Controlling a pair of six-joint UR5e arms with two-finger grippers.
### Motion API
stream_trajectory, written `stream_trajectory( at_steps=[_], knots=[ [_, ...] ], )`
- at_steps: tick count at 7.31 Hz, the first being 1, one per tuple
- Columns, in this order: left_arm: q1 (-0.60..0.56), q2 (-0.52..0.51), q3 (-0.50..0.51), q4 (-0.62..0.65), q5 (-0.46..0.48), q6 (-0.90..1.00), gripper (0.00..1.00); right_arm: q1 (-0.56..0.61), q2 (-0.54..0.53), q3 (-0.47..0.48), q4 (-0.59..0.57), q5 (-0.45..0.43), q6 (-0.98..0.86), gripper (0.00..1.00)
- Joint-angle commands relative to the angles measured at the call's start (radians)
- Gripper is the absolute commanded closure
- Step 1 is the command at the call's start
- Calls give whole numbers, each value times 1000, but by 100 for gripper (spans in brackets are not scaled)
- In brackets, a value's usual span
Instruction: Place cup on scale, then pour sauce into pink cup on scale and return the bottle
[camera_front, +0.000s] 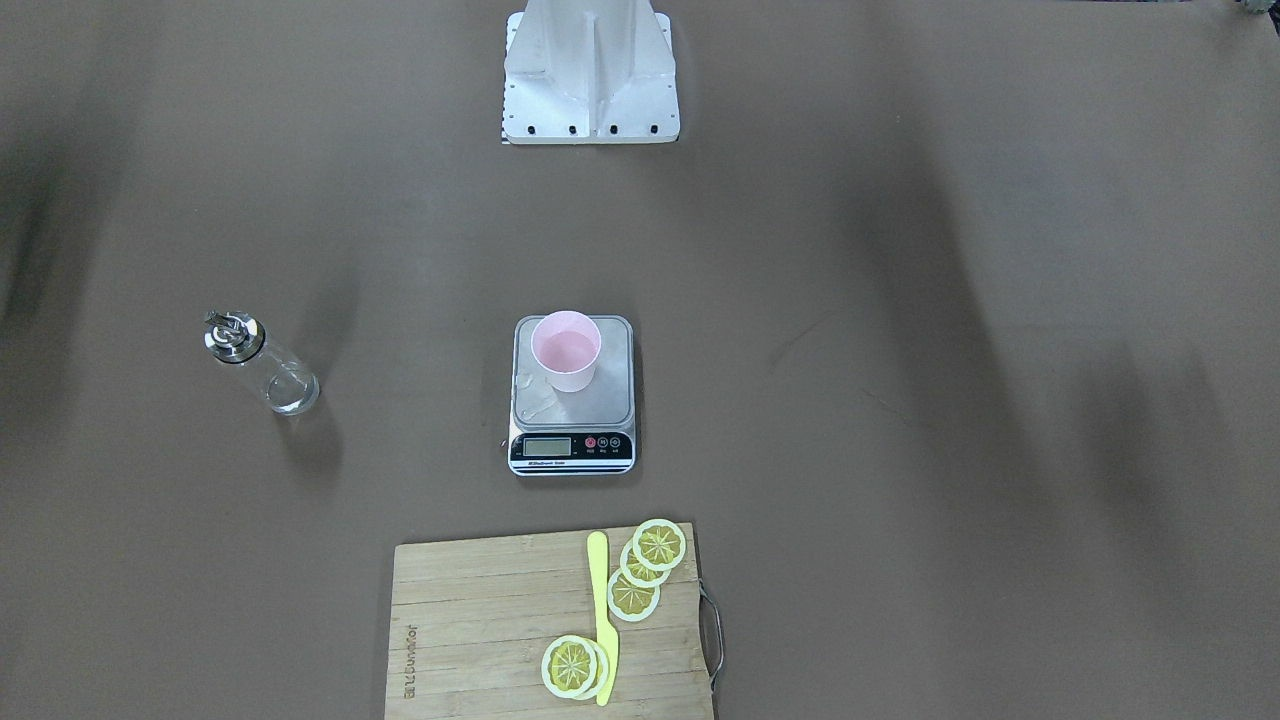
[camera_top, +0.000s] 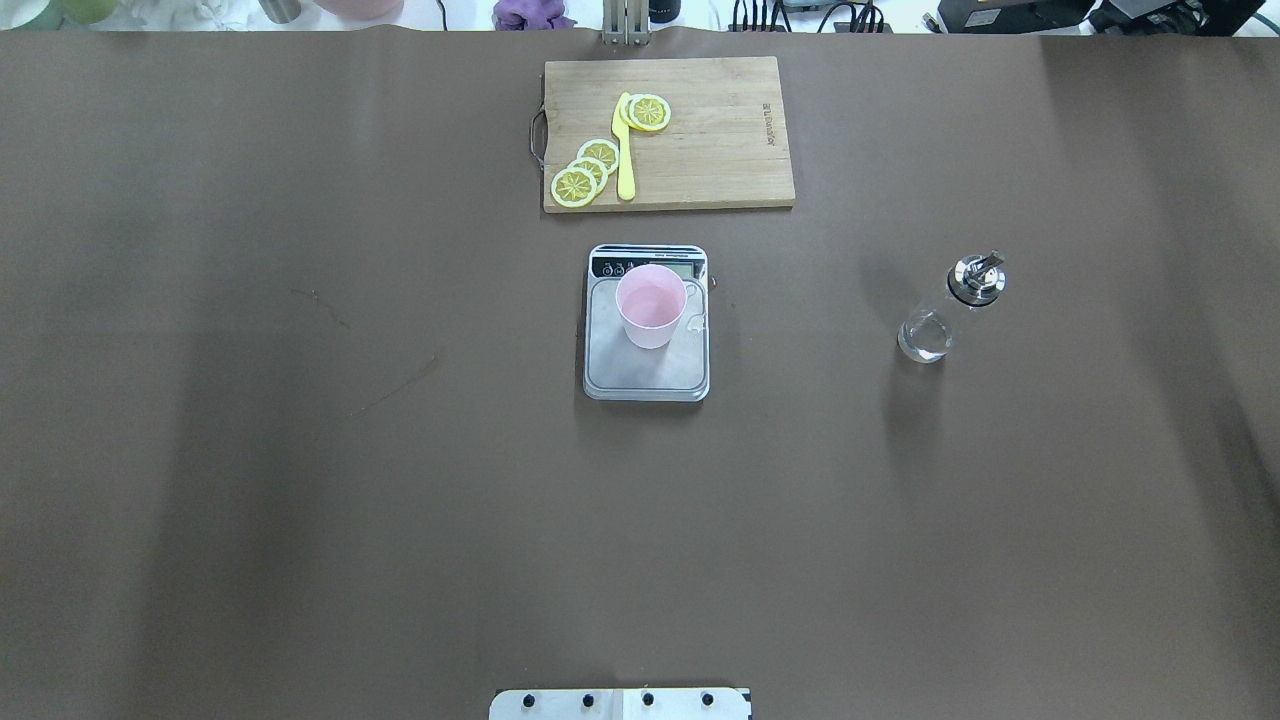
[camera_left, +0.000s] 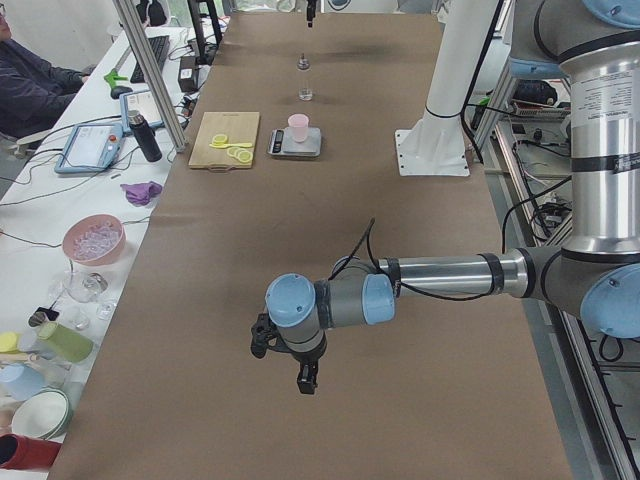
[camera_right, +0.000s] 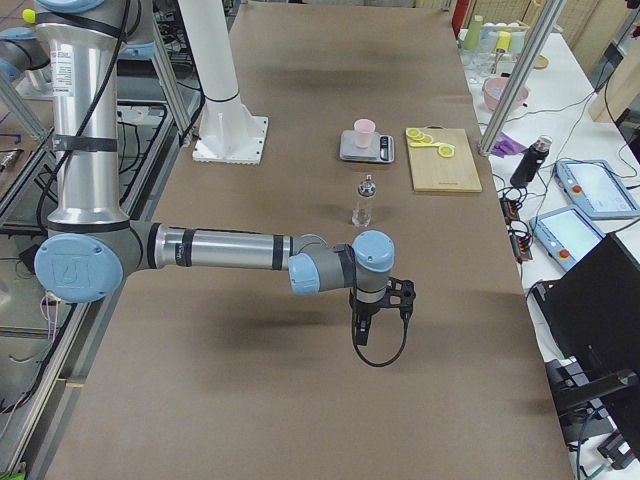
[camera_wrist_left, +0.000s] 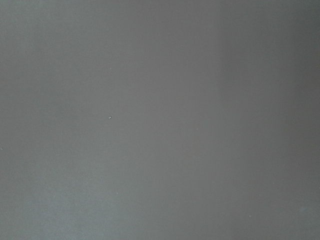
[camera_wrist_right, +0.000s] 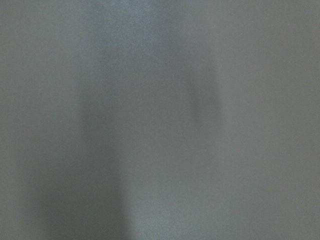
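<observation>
pink cup, steel-grey scale (black front strip), clear bottle

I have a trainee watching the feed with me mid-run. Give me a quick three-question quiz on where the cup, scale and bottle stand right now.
1. True or false: the cup stands upright on the scale.
2. Multiple choice: the bottle is A) lying on the scale, B) standing on the table, to the robot's right of the scale, C) held in a gripper.
3. Fill in: the yellow knife lies beside the lemon slices on the ____.
Key: 1 true; 2 B; 3 cutting board.
</observation>
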Motion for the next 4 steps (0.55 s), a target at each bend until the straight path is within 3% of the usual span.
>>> stream_trajectory(
  at_steps=[1,4],
  knots=[
    [-2,0,0,1,0,1,1,0,0,1,0,1,-1,0],
    [0,0,-2,1,0,1,1,0,-2,9,0,0,1,0]
  ],
)
